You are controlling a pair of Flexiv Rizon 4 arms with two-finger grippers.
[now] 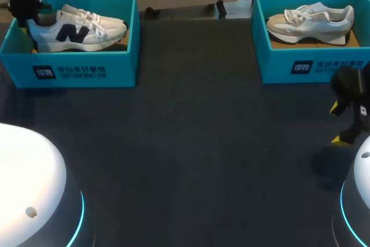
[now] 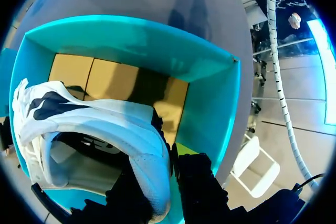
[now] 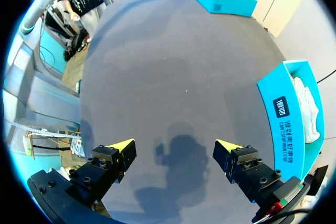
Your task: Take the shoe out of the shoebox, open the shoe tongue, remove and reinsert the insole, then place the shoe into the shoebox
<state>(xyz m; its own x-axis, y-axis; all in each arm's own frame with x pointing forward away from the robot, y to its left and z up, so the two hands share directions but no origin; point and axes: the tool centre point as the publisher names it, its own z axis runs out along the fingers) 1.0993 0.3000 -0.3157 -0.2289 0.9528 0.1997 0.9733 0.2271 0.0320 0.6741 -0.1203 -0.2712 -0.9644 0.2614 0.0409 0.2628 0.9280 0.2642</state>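
A white shoe with dark side marks (image 1: 78,27) lies in the left teal shoebox (image 1: 69,70) at the table's back left. My left gripper (image 1: 26,15) is at its heel. In the left wrist view that gripper (image 2: 170,169) is shut on the shoe's padded heel collar (image 2: 149,156), over the box's cardboard floor (image 2: 105,80). A second pale grey shoe (image 1: 309,21) rests in the right teal shoebox (image 1: 312,65). My right gripper (image 1: 336,124) hangs open and holds nothing, in front of that box, over bare table (image 3: 175,145). The right shoebox (image 3: 286,111) lies beside it.
The dark table (image 1: 191,143) stretches between the two boxes. My arms' white bases (image 1: 29,183) (image 1: 358,201) stand at the near corners. A white flat item (image 1: 237,8) and small black pieces (image 1: 149,11) sit at the back edge.
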